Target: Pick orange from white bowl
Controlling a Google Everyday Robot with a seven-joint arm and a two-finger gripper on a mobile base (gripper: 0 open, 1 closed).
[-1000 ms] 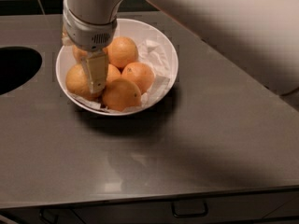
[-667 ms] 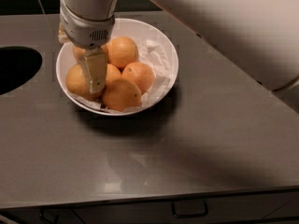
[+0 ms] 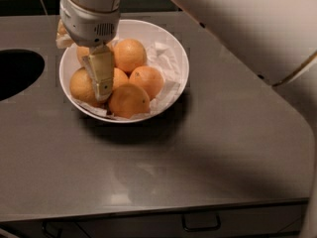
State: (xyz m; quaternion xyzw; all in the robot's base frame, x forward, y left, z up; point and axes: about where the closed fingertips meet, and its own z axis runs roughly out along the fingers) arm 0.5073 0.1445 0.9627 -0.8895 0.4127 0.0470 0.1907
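The white bowl (image 3: 184, 54) stands on the grey counter at the upper left of the camera view, lined with crumpled white paper and holding several oranges. The large pale orange (image 3: 129, 101) lies at the bowl's front. Deeper-orange fruits lie behind it at the right (image 3: 148, 80) and top (image 3: 130, 54), and another lies at the left (image 3: 81, 86). My gripper (image 3: 102, 86) hovers open above the bowl, over the left fruit and the middle ones. It hides part of them and is above the pile just left of the large orange.
My white arm (image 3: 237, 29) crosses the upper right above the counter (image 3: 208, 157). A dark round opening (image 3: 17, 73) is cut in the counter at the far left. Drawer handles (image 3: 200, 224) show below the front edge.
The gripper has shifted only slightly over the bowl's left side. The oranges and bowl have not moved.
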